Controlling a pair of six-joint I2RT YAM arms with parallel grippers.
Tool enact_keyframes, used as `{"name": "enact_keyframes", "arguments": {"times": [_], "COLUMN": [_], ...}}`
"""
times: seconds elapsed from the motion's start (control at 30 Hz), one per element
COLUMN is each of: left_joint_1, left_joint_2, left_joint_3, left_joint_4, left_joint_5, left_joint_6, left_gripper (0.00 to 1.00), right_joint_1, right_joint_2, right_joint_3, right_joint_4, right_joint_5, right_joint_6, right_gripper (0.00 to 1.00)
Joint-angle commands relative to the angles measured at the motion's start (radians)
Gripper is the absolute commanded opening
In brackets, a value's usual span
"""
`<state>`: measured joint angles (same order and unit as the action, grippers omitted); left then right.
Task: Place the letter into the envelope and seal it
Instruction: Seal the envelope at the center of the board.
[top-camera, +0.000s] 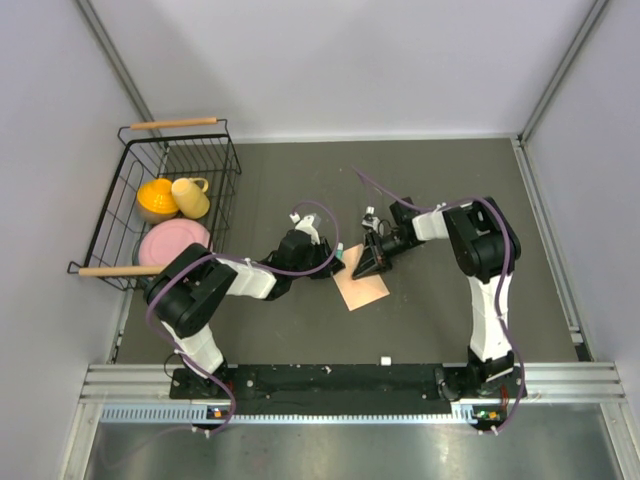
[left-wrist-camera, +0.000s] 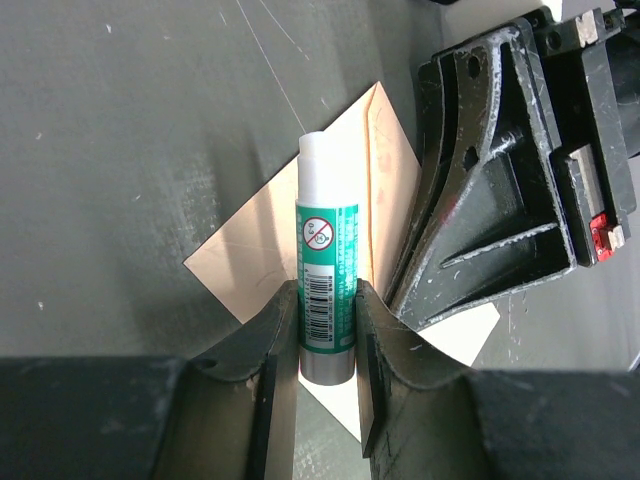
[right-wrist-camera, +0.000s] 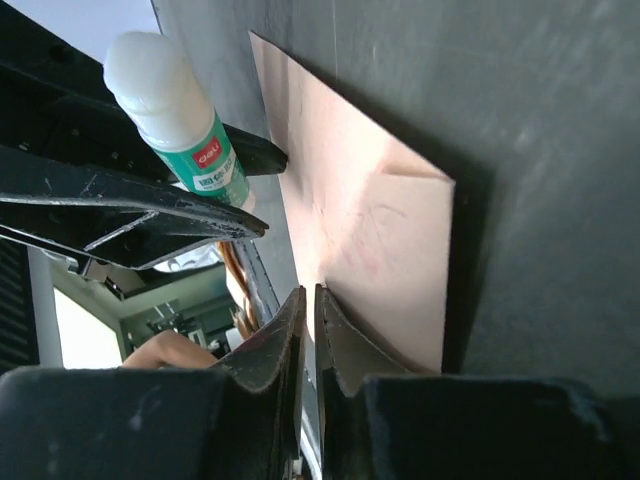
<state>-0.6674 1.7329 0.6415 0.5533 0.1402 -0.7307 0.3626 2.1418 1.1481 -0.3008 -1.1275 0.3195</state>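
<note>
The peach envelope (top-camera: 364, 291) (left-wrist-camera: 250, 255) (right-wrist-camera: 380, 230) lies flat on the dark table between the two arms. My left gripper (top-camera: 333, 263) (left-wrist-camera: 327, 290) is shut on a white-and-green glue stick (left-wrist-camera: 326, 240) (right-wrist-camera: 175, 110), whose white tip hangs over the envelope's left part. My right gripper (top-camera: 364, 270) (right-wrist-camera: 310, 295) comes in from the right with its jaws almost together, and the envelope's edge runs into the slit between them. White paper (left-wrist-camera: 470, 335) shows under the right gripper at the envelope's near edge. I cannot tell whether it is the letter.
A black wire basket (top-camera: 180, 135) with wooden handles stands at the left, holding an orange bowl (top-camera: 157, 198), a yellow cup (top-camera: 190, 196) and a pink plate (top-camera: 172, 240). A small white object (top-camera: 384, 359) lies near the front rail. Grey walls close in the table.
</note>
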Motion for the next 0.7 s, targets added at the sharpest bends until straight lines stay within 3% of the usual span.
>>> {"name": "enact_keyframes", "arguments": {"times": [0.0, 0.13, 0.33, 0.43, 0.6, 0.67], "left_joint_1": [0.003, 0.005, 0.005, 0.005, 0.005, 0.005], "left_joint_2": [0.004, 0.002, 0.010, 0.013, 0.014, 0.013], "left_joint_3": [0.012, 0.012, 0.014, 0.018, 0.020, 0.018], "left_joint_4": [-0.010, -0.010, -0.012, -0.010, -0.006, -0.006], "left_joint_5": [-0.016, -0.016, -0.014, -0.010, -0.005, -0.007], "left_joint_6": [0.011, 0.011, 0.008, 0.007, 0.001, 0.004], "left_gripper": [0.00, 0.00, 0.00, 0.00, 0.00, 0.00], "right_joint_1": [-0.005, -0.016, -0.014, -0.014, -0.013, -0.010], "right_joint_2": [0.050, 0.052, -0.051, -0.117, -0.160, -0.151], "right_joint_3": [0.012, -0.007, -0.011, -0.031, -0.085, -0.102], "right_joint_4": [0.015, 0.015, 0.077, 0.164, 0.328, 0.379], "right_joint_5": [0.060, 0.101, 0.040, -0.023, -0.071, -0.078], "right_joint_6": [0.033, 0.033, 0.026, 0.091, 0.200, 0.239], "right_gripper": [0.06, 0.10, 0.31, 0.52, 0.71, 0.84]}}
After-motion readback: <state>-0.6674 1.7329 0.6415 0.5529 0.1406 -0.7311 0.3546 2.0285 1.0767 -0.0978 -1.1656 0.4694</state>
